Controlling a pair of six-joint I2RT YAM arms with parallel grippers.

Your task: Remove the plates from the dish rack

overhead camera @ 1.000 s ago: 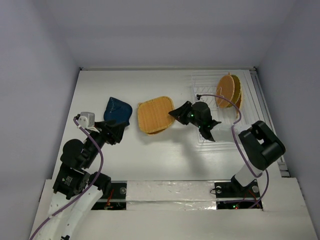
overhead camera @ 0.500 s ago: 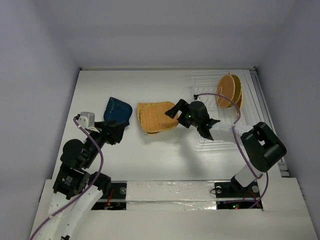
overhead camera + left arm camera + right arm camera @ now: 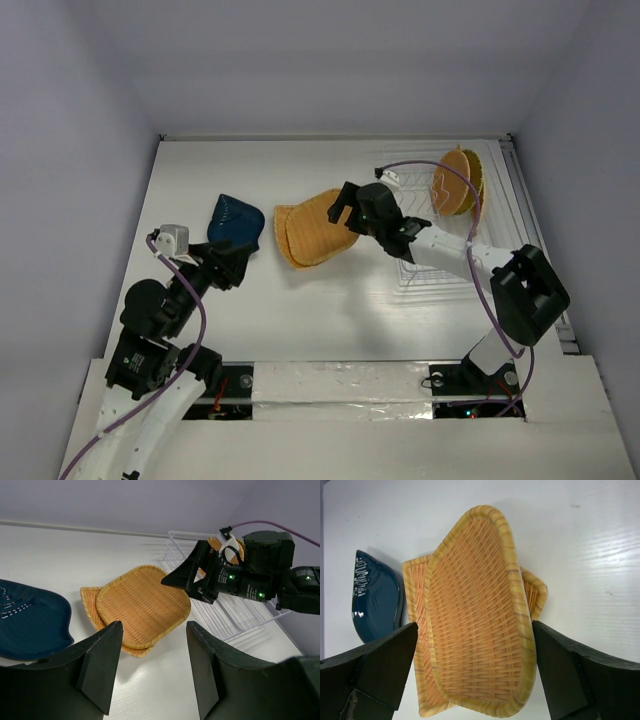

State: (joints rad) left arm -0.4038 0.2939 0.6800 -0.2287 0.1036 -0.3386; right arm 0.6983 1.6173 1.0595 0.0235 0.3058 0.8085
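Right fingers (image 3: 380, 665) spread wide, empty, over the orange plate stack (image 3: 310, 235) at table (image 3: 250, 320) centre; remaining plates (image 3: 455, 180) stand on edge in dish rack (image 3: 430, 280), far-right of them, right arm nearer.

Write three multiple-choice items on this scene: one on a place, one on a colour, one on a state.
1. The upper woven plate rests on:
A a towel
B a second woven plate
C a cutting board

2. The far-left plate, nearest the left gripper, is:
A dark blue
B white
C red

3. The right gripper is:
A shut on a plate
B open, holding nothing
C out of view

Key:
1 B, the lower plate's corners stick out from under it.
2 A, its surface is deep blue in both wrist views.
3 B, its fingers stand wide apart, only one against the plate's rim.
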